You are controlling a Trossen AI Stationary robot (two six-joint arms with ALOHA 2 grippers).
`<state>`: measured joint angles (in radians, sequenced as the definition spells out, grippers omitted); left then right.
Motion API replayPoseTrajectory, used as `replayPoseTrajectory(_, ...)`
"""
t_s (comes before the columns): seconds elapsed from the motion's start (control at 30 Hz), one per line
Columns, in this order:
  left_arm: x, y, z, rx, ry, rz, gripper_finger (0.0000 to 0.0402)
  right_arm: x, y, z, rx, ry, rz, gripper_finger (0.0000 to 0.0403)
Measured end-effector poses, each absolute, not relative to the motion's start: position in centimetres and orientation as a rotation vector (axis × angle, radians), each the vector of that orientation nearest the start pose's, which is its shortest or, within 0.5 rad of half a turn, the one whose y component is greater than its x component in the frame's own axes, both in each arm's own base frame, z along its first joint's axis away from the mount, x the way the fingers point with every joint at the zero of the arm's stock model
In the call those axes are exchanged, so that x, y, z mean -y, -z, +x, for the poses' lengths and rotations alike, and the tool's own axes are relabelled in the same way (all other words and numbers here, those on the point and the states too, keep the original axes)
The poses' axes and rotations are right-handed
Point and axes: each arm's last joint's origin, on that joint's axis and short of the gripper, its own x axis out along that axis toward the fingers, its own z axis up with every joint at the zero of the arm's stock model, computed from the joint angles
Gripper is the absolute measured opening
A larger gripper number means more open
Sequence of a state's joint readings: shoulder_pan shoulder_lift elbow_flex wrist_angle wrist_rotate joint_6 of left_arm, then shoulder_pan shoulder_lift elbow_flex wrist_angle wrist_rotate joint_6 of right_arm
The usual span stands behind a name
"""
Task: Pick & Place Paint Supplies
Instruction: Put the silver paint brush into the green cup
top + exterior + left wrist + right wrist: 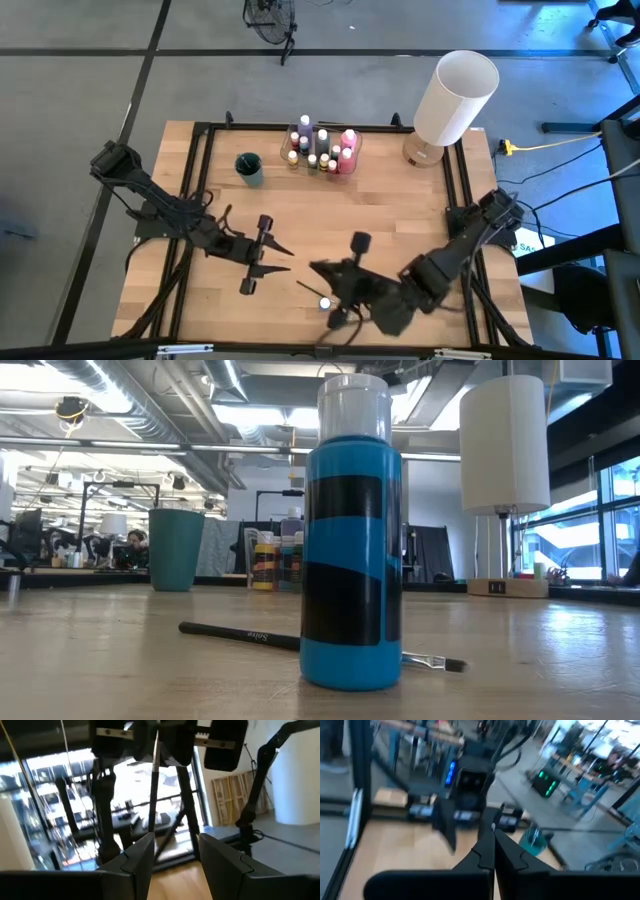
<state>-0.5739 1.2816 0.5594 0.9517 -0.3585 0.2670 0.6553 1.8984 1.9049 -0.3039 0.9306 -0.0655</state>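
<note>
At the table's far edge, most bottles (pixel 322 148) stand grouped already. A blue bottle (pixel 351 550) and a brush (pixel 300 641) remain near the front. Left gripper (pixel 283 255) half open, empty; right gripper (pixel 318 267) closed, holding another brush.

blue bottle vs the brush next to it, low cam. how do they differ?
Pose: the blue bottle stands upright; the paintbrush lies flat.
Build: the bottle is wide, with a black label and a pale cap; the paintbrush is thin, with a dark handle and a metal ferrule.
Place: the bottle is nearer the low camera and hides the paintbrush's middle.
Shared: both rest on the wooden table.
</note>
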Motion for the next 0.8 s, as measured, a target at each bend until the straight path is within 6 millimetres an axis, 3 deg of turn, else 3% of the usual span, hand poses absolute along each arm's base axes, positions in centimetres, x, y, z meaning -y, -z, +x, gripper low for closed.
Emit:
replayPoseTrajectory(0.13,13.2,-26.4,22.4,0.257,0.143,0.209,0.0150,-23.0,-39.7,37.1,-0.178,0.158,-0.293,0.0000)
replayPoseTrajectory(0.37,12.5,-26.7,22.4,0.246,-0.052,0.142,0.0150,-20.6,-39.6,38.8,-0.189,0.085,-0.253,0.0000)
replayPoseTrajectory(0.8,12.1,-26.7,22.7,0.260,-0.014,0.214,0.0150,-18.4,-39.5,39.9,-0.200,0.131,-0.259,0.0000)
